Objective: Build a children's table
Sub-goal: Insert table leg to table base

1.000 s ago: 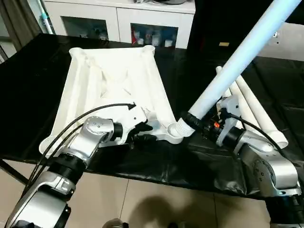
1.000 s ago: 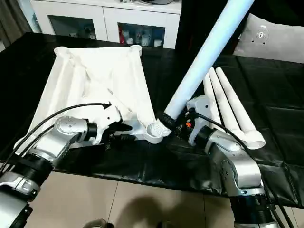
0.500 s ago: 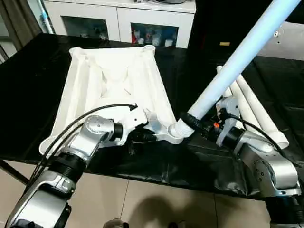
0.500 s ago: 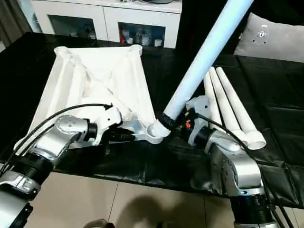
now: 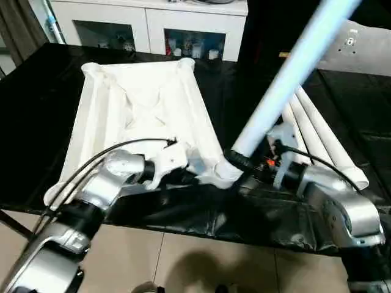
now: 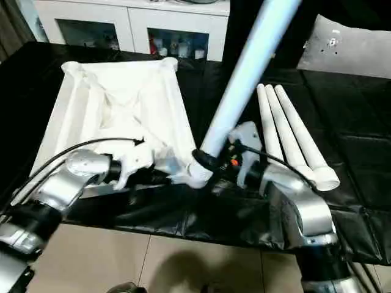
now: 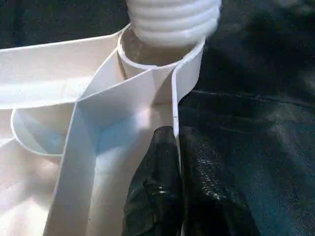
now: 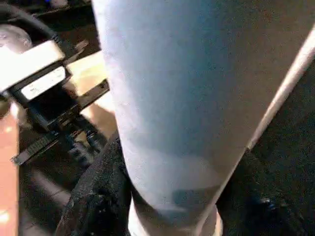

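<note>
Leg (image 5: 287, 79) slants up from the right jaws (image 5: 253, 165) gripping it — threads just over the socket (image 7: 157, 54); left jaws (image 7: 174, 162) pinch the tabletop (image 5: 140, 104) rim alongside.

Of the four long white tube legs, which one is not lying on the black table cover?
The long white tube leg held by the right gripper: it slants upward, threaded end at the white plastic top's corner socket. The other three legs lie side by side.

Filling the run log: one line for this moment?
left gripper: shut on tabletop rim | right gripper: holds leg, threaded end at corner socket | three legs waiting
</note>
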{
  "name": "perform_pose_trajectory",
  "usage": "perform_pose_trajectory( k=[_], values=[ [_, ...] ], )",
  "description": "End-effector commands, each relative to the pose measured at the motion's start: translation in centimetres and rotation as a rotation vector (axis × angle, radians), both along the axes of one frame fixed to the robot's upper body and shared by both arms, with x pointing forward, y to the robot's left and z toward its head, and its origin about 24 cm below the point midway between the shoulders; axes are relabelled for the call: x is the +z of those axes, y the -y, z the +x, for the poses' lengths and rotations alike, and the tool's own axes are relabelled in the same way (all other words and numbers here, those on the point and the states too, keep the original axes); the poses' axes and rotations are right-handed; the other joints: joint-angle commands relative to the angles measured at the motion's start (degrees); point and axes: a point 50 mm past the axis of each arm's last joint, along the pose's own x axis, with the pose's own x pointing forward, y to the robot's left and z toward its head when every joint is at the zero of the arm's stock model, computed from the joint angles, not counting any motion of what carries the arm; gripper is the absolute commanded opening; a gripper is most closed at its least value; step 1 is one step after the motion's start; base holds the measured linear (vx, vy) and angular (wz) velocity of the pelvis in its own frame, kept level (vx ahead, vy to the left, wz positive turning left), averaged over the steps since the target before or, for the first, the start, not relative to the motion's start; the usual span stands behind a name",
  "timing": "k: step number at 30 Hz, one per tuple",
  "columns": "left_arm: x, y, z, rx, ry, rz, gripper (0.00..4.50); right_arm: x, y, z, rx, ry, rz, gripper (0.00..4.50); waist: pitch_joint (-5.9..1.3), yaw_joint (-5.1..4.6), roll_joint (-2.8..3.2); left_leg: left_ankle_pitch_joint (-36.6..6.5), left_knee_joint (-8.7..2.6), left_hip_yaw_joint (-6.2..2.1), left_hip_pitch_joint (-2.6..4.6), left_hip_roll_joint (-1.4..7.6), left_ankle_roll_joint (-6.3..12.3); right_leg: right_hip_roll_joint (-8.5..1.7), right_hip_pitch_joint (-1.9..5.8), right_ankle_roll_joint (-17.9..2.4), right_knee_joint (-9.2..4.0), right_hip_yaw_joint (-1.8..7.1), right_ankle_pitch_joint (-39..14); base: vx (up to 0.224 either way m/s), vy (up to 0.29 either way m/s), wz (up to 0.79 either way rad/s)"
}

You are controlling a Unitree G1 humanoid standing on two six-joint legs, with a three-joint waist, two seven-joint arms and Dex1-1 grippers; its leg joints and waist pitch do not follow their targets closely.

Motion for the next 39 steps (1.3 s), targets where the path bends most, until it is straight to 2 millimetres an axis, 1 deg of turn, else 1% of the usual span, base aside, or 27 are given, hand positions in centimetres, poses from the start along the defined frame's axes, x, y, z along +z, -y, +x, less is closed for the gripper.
perform_pose_trajectory(
  k=[1,2,7,9,11,12,16,22,25,31,32,34,39],
  values=[
    [-1.0,0.0,-0.9,-0.049,-0.038,0.032,0.0,0.1,-0.3,0.0,0.029,0.0,-0.036,1.89,-4.19,0.28,-0.34,-3.0,-4.5,-1.46,0.44,4.62,3.5,-5.96,3.46,-14.2,-3.42,3.33,-5.2,0.0,0.0,0.0],
    [-1.0,0.0,-1.0,-0.051,-0.037,0.029,0.0,0.0,-0.3,0.0,0.03,-0.002,-0.038,1.89,-4.2,0.32,-0.29,-3.1,-4.51,-1.45,0.5,4.64,3.39,-5.92,3.41,-14.2,-3.41,3.31,-5.3,0.0,0.0,0.0],
    [-0.8,0.0,-1.1,-0.065,-0.019,0.019,0.0,-0.5,-0.5,0.2,0.04,-0.021,-0.068,1.89,-4.3,0.33,-0.49,-2.9,-4.47,-1.42,0.47,4.55,3.17,-5.89,3.47,-14.1,-3.3,3.34,-4.9,0.0,0.0,0.0],
    [-0.7,0.0,-1.3,-0.09,-0.025,0.026,0.0,-0.7,-0.6,0.6,0.03,-0.02,-0.084,1.89,-4.19,0.27,-0.3,-2.7,-4.5,-1.43,0.42,4.54,3.06,-5.89,3.38,-14.2,-3.27,3.35,-4.7,0.0,0.0,0.0],
    [-0.7,0.0,-1.4,-0.099,-0.026,0.03,0.0,-0.9,-0.7,0.8,0.03,-0.021,-0.106,1.89,-4.22,0.3,-0.36,-2.8,-4.47,-1.34,0.57,4.5,2.94,-5.83,3.34,-14.3,-3.33,3.37,-4.7,0.0,0.0,0.0],
    [-0.7,0.0,-1.5,-0.099,-0.025,0.03,0.0,-0.9,-0.7,0.8,0.031,-0.022,-0.112,1.89,-4.12,0.32,-0.23,-3.2,-4.49,-1.33,0.58,4.48,2.84,-5.76,3.28,-14.4,-3.34,3.35,-4.8,0.0,0.0,0.0],
    [-0.6,0.1,-1.6,-0.114,-0.028,0.03,0.0,-1.1,-0.8,1.0,0.044,-0.038,-0.135,1.89,-4.07,0.18,-0.38,-4.6,-4.59,-1.42,0.59,4.54,2.13,-5.82,3.4,-14.0,-3.45,3.4,-6.3,0.0,0.0,0.0],
    [-0.4,0.0,-1.5,-0.104,-0.015,0.029,0.0,-1.4,-0.9,0.9,0.07,-0.058,-0.144,1.89,-4.16,0.1,-0.52,-3.5,-4.53,-1.4,0.56,4.52,2.73,-5.77,3.44,-14.4,-3.25,3.35,-4.3,0.0,0.0,0.0],
    [-0.4,0.0,-1.3,-0.086,0.0,0.032,0.0,-1.8,-0.8,0.6,0.098,-0.089,-0.147,1.89,-4.12,0.13,-0.54,-3.7,-4.52,-1.38,0.61,4.55,2.91,-5.77,3.42,-14.4,-3.29,3.4,-4.4,0.0,0.0,0.0],
    [-0.5,-0.1,-1.2,-0.081,0.001,0.039,0.0,-2.0,-0.4,0.5,0.102,-0.101,-0.16,1.89,-4.12,0.23,-0.53,-3.9,-4.55,-1.41,0.65,4.61,2.73,-5.78,3.37,-14.4,-3.32,3.37,-4.6,0.0,0.0,0.0],
    [-0.5,-0.1,-1.2,-0.082,0.0,0.039,0.0,-1.9,-0.4,0.6,0.098,-0.1,-0.161,1.89,-4.03,0.28,-0.24,-4.2,-4.58,-1.45,0.67,4.61,2.6,-5.82,3.32,-14.5,-3.34,3.37,-4.9,0.0,0.0,0.0],
    [-0.5,0.0,-1.2,-0.086,-0.001,0.038,0.0,-1.9,-0.2,0.8,0.091,-0.097,-0.156,1.89,-4.11,0.23,-0.45,-4.3,-4.56,-1.42,0.66,4.57,2.54,-5.75,3.39,-14.6,-3.32,3.37,-4.6,0.0,0.0,0.0],
    [-0.5,0.1,-1.2,-0.088,-0.003,0.036,0.0,-1.8,-0.3,0.9,0.085,-0.104,-0.125,1.89,-4.09,0.26,-0.44,-4.5,-4.57,-1.42,0.67,4.6,2.59,-5.8,3.4,-14.7,-3.36,3.36,-4.7,0.0,0.0,0.0]
  ],
)
